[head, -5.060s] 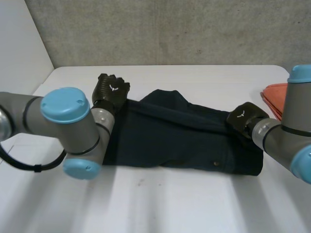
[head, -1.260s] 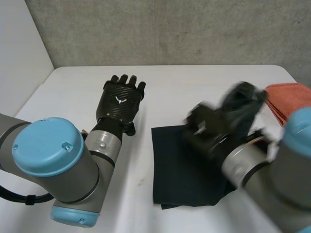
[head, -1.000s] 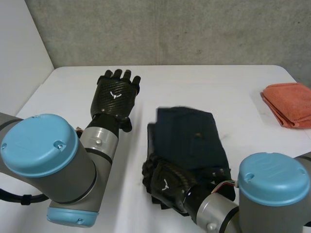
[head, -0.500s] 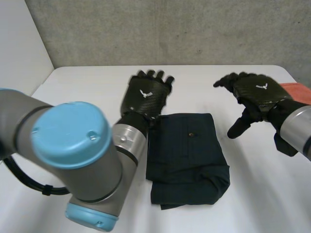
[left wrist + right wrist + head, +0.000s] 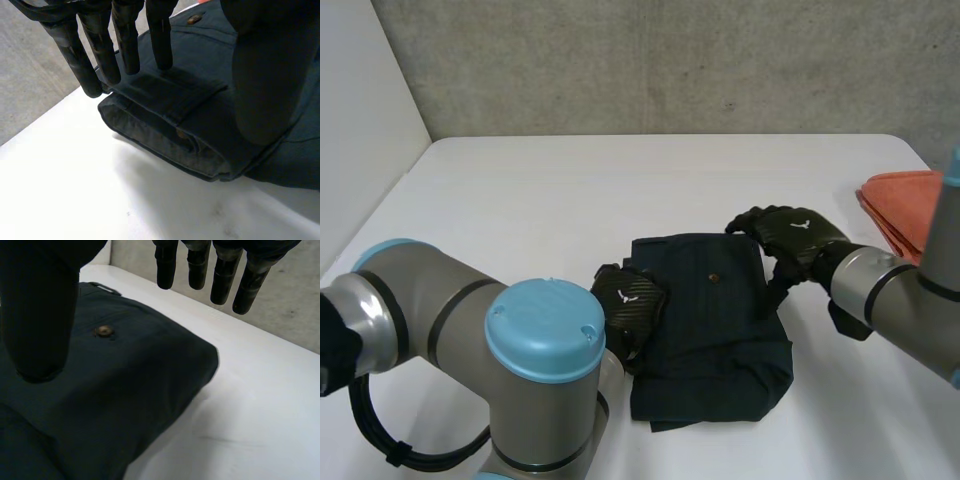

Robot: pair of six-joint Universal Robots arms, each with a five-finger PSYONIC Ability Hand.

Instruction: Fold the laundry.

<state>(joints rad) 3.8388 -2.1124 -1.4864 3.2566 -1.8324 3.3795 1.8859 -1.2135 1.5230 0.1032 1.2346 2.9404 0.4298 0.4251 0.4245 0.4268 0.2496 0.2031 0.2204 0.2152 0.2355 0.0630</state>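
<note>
Garment (image 5: 710, 320), dark navy and folded thick, lies mid-way on the white table (image 5: 520, 200) in the head view. The left hand (image 5: 628, 305) is at its left edge, the right hand (image 5: 790, 238) at its far right corner, and an orange cloth (image 5: 905, 210) lies well apart. Left wrist view: straight fingers (image 5: 127, 40) reach the folded edge, perhaps touching, gripping nothing. Right wrist view: fingers (image 5: 220, 275) hang straight past the garment's edge, holding nothing.

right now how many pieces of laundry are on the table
2. A folded dark navy garment lies between the left hand and the right hand. A folded orange cloth sits at the right edge of the white table. More may be out of view.
</note>
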